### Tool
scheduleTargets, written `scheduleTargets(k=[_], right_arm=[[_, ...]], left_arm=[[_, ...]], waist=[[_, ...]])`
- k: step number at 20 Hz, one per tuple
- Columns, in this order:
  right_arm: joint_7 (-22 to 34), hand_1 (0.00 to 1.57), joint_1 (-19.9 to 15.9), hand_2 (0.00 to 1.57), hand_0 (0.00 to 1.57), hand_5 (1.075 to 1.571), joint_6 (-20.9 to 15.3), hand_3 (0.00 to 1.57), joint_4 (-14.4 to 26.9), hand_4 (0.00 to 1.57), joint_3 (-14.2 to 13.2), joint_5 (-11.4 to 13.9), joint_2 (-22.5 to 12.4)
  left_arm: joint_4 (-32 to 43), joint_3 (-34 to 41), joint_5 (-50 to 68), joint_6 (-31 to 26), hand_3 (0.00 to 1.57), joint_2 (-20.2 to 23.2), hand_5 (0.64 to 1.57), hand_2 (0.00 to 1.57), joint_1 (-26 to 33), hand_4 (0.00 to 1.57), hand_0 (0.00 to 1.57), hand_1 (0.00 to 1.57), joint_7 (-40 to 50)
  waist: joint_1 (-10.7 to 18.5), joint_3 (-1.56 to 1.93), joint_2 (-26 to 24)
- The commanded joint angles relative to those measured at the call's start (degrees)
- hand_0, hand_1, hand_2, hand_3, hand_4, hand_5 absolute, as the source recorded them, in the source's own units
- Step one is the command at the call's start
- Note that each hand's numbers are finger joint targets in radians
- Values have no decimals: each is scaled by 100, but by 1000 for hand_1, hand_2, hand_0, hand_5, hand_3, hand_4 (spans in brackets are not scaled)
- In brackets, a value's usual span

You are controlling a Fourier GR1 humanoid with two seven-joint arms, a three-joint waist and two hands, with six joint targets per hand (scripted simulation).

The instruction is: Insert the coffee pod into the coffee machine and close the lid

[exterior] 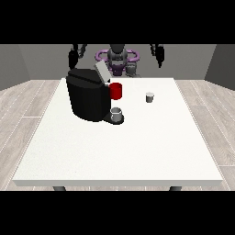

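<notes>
Hovering both my hands, one at the view's left [72,57] and one at the view's right [159,54], high behind the smooth white tabletop [114,151]; whether my fingers are spread, I cannot tell. The small grey cylindrical pod [149,97] stands at three o'clock of the boxy black machine [88,95], whose flat grey lid [102,72] tilts up.

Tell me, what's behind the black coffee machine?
Nothing on the table peeks out behind the coffee machine. The machine hides the table behind it; anything there cannot be seen.
</notes>
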Motion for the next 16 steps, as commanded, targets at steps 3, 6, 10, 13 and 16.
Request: scheduleTargets(k=[3,6,10,13,16], right_arm=[[-609,0,-32,0,0,1571,243,0,415,0,-147,-90,-97],[-257,0,-198,0,0,1571,-37,0,240,0,287,262,186],[-338,0,-342,0,0,1571,-598,0,-90,0,320,950,52],[-312,0,-498,0,0,1571,-738,0,-307,0,731,1328,219],[12,0,-846,0,0,1571,-617,0,-253,0,439,1096,78]], left_arm=[[33,-169,-389,-598,0,654,1571,0,-27,0,0,0,-253],[79,-573,-966,-797,0,967,1571,0,-123,0,0,0,-249],[677,-86,-1188,-1022,0,1735,1571,0,-644,0,0,0,12],[1535,265,-1210,-1025,0,1909,1571,0,-1162,0,0,0,-487],[1660,-1,-1564,-1193,0,2006,1571,0,-1480,0,0,0,-25]], waist=[[128,-89,277],[55,-90,234],[-493,-94,546],[-808,-99,1057],[-842,-94,1013]])
